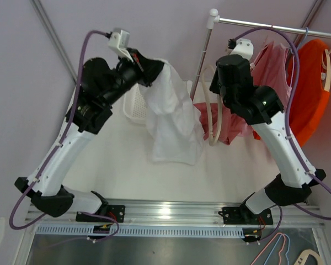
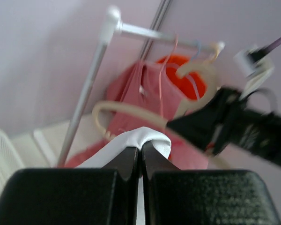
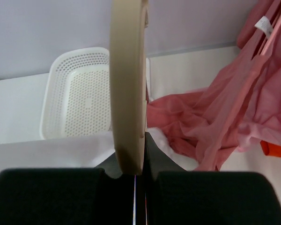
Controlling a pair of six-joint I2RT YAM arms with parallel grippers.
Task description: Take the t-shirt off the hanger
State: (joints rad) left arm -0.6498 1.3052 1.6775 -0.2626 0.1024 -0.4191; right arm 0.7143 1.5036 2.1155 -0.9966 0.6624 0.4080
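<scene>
The left end effector (image 2: 140,157) is clenched on a fold of the white t-shirt (image 1: 174,118), its two dark fingers pressed together with the cloth pinched between them. The shirt hangs from that grip in a long drape, its lower hem reaching down to the desk (image 1: 116,165). The right end effector (image 3: 133,171) is clamped on the beige hanger (image 3: 128,84), which rises upright from between its fingers in the right wrist view. From above, the hanger stands just beside the shirt's right edge; whether the two touch cannot be told. A white perforated basket (image 1: 133,105) sits on the desk behind the shirt, partly hidden by the left arm. Crumpled pink cloth (image 3: 201,126) lies to the right of the hanger. Farther out, a metal clothes rail (image 1: 276,26) crosses the upper right of the overhead view, carrying pink garments (image 1: 270,69) and an orange garment (image 1: 311,88) on their own hangers.
</scene>
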